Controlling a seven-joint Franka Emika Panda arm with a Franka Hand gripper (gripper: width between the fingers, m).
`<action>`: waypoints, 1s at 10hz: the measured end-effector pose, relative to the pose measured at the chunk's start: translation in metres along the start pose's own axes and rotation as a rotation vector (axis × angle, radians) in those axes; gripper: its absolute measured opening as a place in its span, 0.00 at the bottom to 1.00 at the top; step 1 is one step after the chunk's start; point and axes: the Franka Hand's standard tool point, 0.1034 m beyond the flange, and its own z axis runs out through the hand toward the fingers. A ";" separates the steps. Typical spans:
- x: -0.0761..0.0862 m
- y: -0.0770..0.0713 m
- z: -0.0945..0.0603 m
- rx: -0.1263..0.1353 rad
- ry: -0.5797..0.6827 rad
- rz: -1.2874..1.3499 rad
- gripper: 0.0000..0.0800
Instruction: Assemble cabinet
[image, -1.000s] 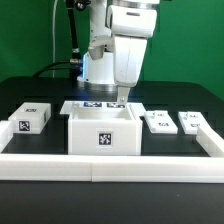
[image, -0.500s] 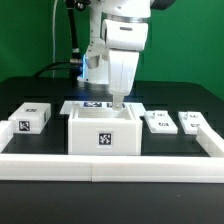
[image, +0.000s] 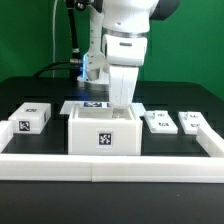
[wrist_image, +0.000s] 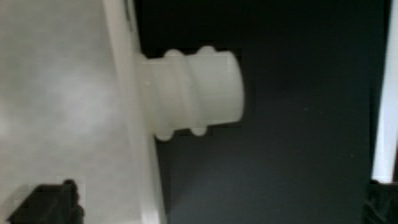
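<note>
Lowered further, tool (image: 120, 102) hung at rear wall of cabinet box (image: 102, 128) on worktop (image: 30, 95); wrist view showed white peg (wrist_image: 192, 92); tool was fully open

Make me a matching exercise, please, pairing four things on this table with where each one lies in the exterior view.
Things:
1 big box
2 marker board
3 chunky block
4 table rim

Places:
A along the front edge, nearest the camera
B on the exterior view's left, standing alone
C centre of the scene
D lying flat just behind the box

Pairs: 1-C, 2-D, 3-B, 4-A
</note>
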 end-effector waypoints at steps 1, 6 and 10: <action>0.000 -0.001 0.001 0.003 0.000 0.001 1.00; -0.001 -0.001 0.002 0.005 0.000 0.004 0.35; 0.000 0.001 0.001 -0.005 0.002 0.005 0.06</action>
